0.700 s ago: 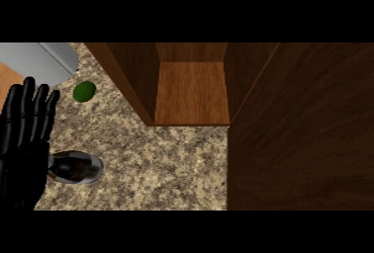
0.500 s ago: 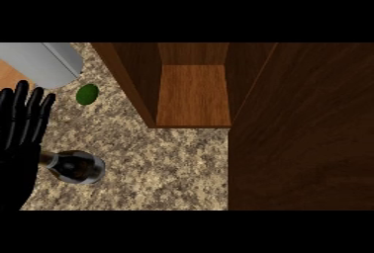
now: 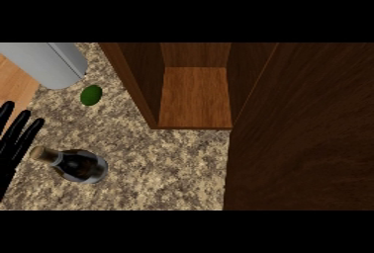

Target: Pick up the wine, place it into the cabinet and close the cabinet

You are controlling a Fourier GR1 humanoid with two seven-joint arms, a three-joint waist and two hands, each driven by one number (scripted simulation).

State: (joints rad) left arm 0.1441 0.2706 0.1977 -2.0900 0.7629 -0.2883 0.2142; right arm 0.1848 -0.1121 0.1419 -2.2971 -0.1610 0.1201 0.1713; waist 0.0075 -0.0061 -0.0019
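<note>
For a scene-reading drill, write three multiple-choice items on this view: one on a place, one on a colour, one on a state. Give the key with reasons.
1. Where does the wine bottle stand?
A. inside the cabinet
B. on the counter, left of the cabinet
C. on the grey cylinder

2. What colour is the small round object?
A. green
B. red
C. white

3. The cabinet is:
A. shut
B. open and holding the bottle
C. open with a bare shelf

Key: B, it stands on the speckled counter beside the left hand; A, plainly green; C, its wooden shelf shows.

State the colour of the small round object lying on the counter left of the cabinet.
Green. The small round object shows in the head view, on the speckled counter beside the open cabinet.
</note>
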